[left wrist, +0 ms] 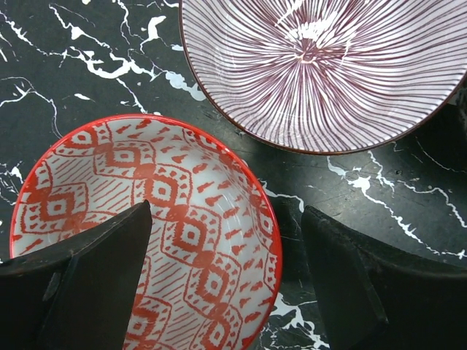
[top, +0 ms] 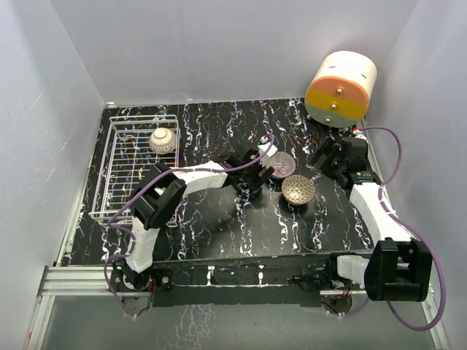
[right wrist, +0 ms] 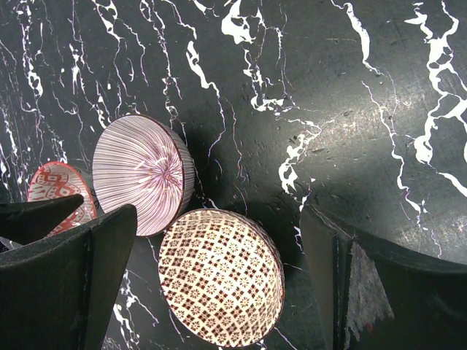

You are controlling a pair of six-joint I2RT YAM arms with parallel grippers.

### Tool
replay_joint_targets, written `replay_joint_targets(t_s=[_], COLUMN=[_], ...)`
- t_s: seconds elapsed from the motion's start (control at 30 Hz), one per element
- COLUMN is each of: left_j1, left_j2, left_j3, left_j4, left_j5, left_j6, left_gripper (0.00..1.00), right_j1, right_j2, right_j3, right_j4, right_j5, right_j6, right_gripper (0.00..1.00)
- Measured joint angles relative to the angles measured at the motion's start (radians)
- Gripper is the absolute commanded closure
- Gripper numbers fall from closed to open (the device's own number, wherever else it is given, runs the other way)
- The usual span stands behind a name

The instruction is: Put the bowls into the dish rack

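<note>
1. Right now the left gripper (left wrist: pixel 228 211) stands wide and holds nothing. One finger (left wrist: pixel 80 284) hangs over the inside of the red bowl (left wrist: pixel 146 211) and the other is outside its rim, so the rim sits between them.
2. Lower until the inner finger nears the bowl's wall, then close squarely on the rim. A shallow pinch on glazed ceramic would probably slip.
3. Mind the striped bowl (left wrist: pixel 321 65), which lies just beside the red one. A sideways drift while closing could shove it.
4. Lift straight up before swinging over to the dish rack (top: pixel 117 175), well apart at the table's far left, where one bowl (top: pixel 163 140) already sits.
5. The right gripper (right wrist: pixel 219 210) is wide too and empty, above the lattice bowl (right wrist: pixel 219 277). Keep it out of the left arm's path.
</note>
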Motion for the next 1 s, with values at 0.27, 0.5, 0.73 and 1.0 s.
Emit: replay_joint_targets(t_s=[0.27,0.5,0.73,1.0], left_j1=[0.0,0.0,-0.005,-0.008], left_j2=[0.026,0.047,0.042,0.027], left_j3=[0.0,-0.002,-0.002,-0.003], left_j4=[0.025,0.053,0.093,0.104], left_j5=[-0.018,-0.029,-0.066,-0.093], left_j6=[0.016,0.018,0.026,0.021], left_gripper=[0.38,0.57,0.91,1.0], right_j1=[0.0,0.0,0.0,0.0], right_j2=[0.003,0.004,0.004,0.003], right_j3=[0.0,0.0,0.0,0.0], right_j4=[0.0,0.0,0.0,0.0], right_j5=[0.0,0.0,0.0,0.001], right_j6=[0.0,0.0,0.0,0.0], right_gripper=[0.02,0.02,0.02,0.02])
